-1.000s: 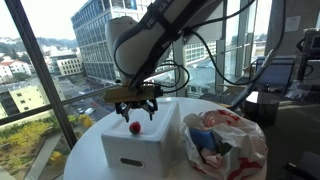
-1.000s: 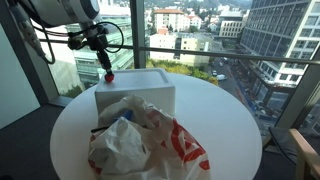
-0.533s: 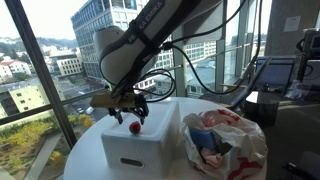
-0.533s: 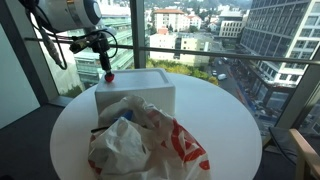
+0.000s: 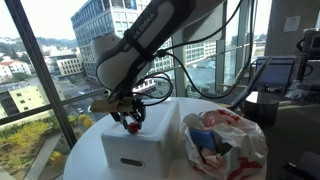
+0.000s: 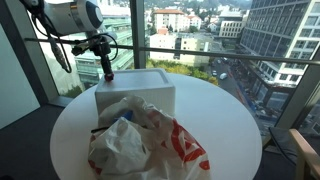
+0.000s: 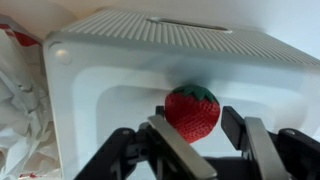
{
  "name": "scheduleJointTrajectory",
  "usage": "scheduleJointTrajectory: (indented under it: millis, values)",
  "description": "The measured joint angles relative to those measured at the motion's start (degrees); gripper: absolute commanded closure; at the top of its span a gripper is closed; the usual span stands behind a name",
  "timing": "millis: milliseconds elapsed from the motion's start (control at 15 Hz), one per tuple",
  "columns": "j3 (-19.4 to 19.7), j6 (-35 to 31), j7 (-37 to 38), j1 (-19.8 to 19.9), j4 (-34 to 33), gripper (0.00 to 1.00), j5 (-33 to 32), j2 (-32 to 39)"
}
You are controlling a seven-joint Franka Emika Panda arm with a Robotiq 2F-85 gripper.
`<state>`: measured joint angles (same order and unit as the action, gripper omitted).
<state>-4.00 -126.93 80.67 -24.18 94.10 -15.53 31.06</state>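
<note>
A red toy strawberry [image 7: 191, 110] with a green top sits on the lid of a white box [image 7: 110, 70]. In the wrist view my gripper [image 7: 198, 127] is open and straddles it, one finger [image 7: 166, 128] close at its left and the other close at its right. In both exterior views the gripper [image 5: 130, 120] [image 6: 108, 68] is low over the box [image 5: 135, 152] [image 6: 140, 92], near the box's handle-side edge. The strawberry [image 5: 133, 127] [image 6: 109, 76] shows just between the fingertips.
The box stands on a round white table [image 6: 230, 130] by tall windows. A crumpled white and red plastic bag [image 5: 222, 140] [image 6: 140, 142] lies beside the box, and it also shows in the wrist view [image 7: 18, 110]. A desk with monitors [image 5: 275, 75] stands behind.
The gripper has come down onto the box top. Its fingers, above the strawberry a second ago, now flank it. The strawberry and box have not moved.
</note>
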Motion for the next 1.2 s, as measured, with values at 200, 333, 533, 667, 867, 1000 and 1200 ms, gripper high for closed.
scheduleJointTrajectory:
  millis: [200, 333, 533, 667, 867, 1000, 1200]
  values:
    - [-0.2, 0.9, 0.0, -0.4, -0.4, 0.74, 0.5, -0.1]
    - [-0.4, 1.8, -0.1, -0.4, -0.4, 0.74, 1.2, -0.8]
    - [0.1, 5.0, -0.1, -0.2, 0.3, 0.74, 0.7, -4.2]
    - [0.5, 8.1, -0.1, 0.5, 3.1, 0.74, 0.1, -8.3]
    - [0.5, 11.3, -1.2, 2.8, 11.3, 0.74, 0.1, -16.5]
    - [0.0, 11.9, -3.3, 4.6, 17.7, 0.74, 0.3, -22.2]
    - [-1.2, 10.9, -11.5, 7.5, 27.5, 0.74, 2.2, -30.0]
